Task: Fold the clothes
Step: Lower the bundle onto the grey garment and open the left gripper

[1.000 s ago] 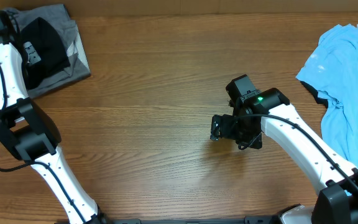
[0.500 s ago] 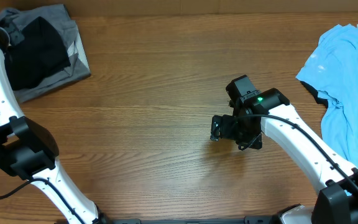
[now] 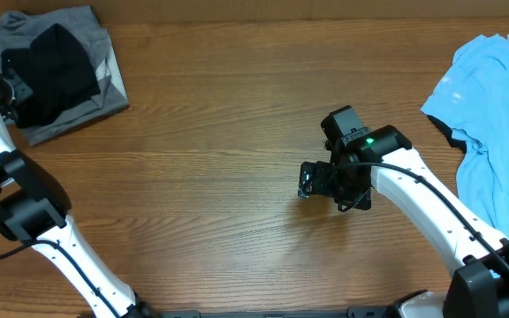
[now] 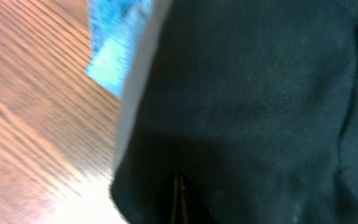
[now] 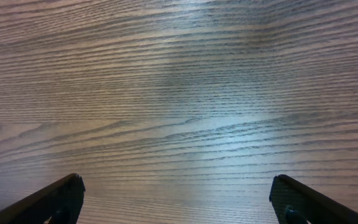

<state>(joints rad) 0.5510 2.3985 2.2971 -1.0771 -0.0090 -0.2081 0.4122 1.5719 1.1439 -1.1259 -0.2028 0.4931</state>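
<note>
The black shirt lies on a grey garment at the ten o'clock corner of the tabletop, and a light blue T-shirt is spread at three o'clock. The left fingers are pressed together right at the black cloth; whether they pinch it cannot be told. The right fingers stand wide apart, holding nothing, over the wood near the centre.
</note>
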